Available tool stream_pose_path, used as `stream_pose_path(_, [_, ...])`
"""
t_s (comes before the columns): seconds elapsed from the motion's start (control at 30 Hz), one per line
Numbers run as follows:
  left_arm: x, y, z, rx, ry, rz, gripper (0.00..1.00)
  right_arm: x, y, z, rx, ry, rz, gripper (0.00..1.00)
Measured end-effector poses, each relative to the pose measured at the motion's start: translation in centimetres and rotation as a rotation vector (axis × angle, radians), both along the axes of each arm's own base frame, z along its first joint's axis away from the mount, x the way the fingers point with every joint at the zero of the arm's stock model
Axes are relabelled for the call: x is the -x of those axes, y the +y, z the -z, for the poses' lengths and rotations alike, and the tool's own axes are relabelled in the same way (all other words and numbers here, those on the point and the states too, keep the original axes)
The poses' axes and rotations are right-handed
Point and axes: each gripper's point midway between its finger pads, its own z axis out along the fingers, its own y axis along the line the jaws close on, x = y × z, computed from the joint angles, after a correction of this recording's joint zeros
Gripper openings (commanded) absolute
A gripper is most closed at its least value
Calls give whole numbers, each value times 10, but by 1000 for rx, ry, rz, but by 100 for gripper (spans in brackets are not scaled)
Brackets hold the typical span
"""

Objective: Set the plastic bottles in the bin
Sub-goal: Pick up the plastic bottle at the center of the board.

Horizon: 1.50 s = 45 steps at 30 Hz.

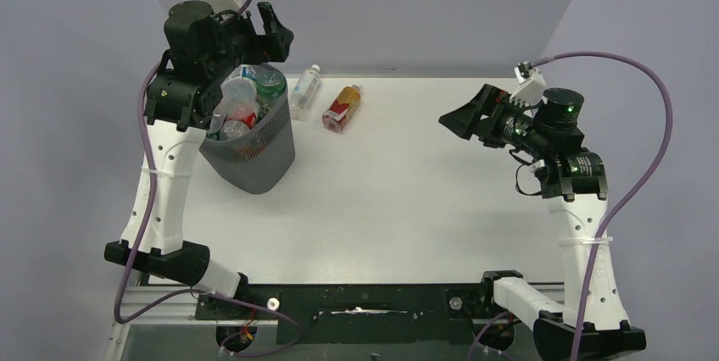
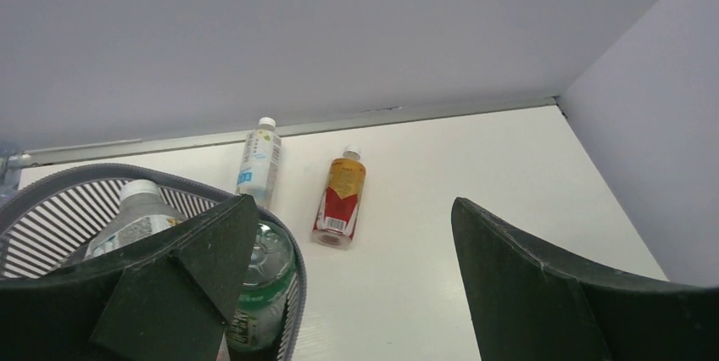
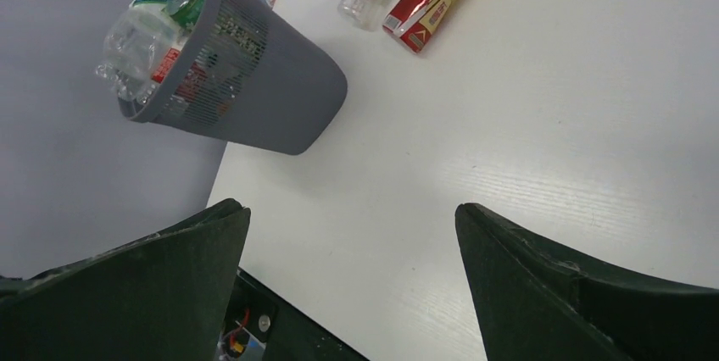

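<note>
Nearest, two arms rise from the near edge of one white, smooth table (image 1: pixel 407 200). The right gripper (image 1: pixel 465 117) hangs above the table's right side, its two dark wedge-shaped fingers spread wide with nothing between them.

Farther in on the left stands the one bin (image 1: pixel 254 162), a dark grey mesh basket with a solid rim, rounded-square at the top and narrowing downward. It holds a heap of bottles (image 1: pixel 242 102) piled above the rim. Most are clear and crumpled, one is green-tinted (image 2: pixel 259 293), and red and blue-white labels show. They are too tangled to count.

Beyond the bin's right side, two bottles lie on their sides on the table, just beside each other but apart, with their caps toward the far wall (image 2: pixel 339 30). One is a clear bottle (image 1: pixel 304 92) with a white cap and a blue-white label. The other is an amber bottle (image 1: pixel 342 108) with a red and yellow label.

Farthest back, the left gripper (image 2: pixel 354 204) hovers over the bin's far rim, fingers spread and empty.
</note>
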Motion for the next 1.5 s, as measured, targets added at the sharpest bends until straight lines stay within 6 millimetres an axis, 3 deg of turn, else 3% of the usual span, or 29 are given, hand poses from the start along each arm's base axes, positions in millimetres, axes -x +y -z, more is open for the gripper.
stream_pose_path(0.1, [5,-17,2,-8,9,43,85,3,5,4,-8,5,-43,98])
stream_pose_path(0.2, [4,-35,14,-23,43,75,85,9,8,21,-18,42,-66,98])
stream_pose_path(0.33, [-8,-76,36,-57,103,128,85,18,10,47,-24,102,-76,98])
stream_pose_path(0.47, [-23,-122,72,-122,186,169,85,25,10,58,-27,122,-77,98])
stream_pose_path(0.67, [-37,-159,135,-229,306,173,85,32,10,68,-38,140,-75,98])
stream_pose_path(0.9, [-54,-172,190,-340,375,129,85,31,11,73,-41,159,-77,98])
stream_pose_path(1.2, [-77,-170,257,-507,437,44,86,33,11,85,-41,188,-77,98])
stream_pose_path(1.5, [-103,-164,299,-608,430,-36,87,35,11,93,-43,212,-75,98])
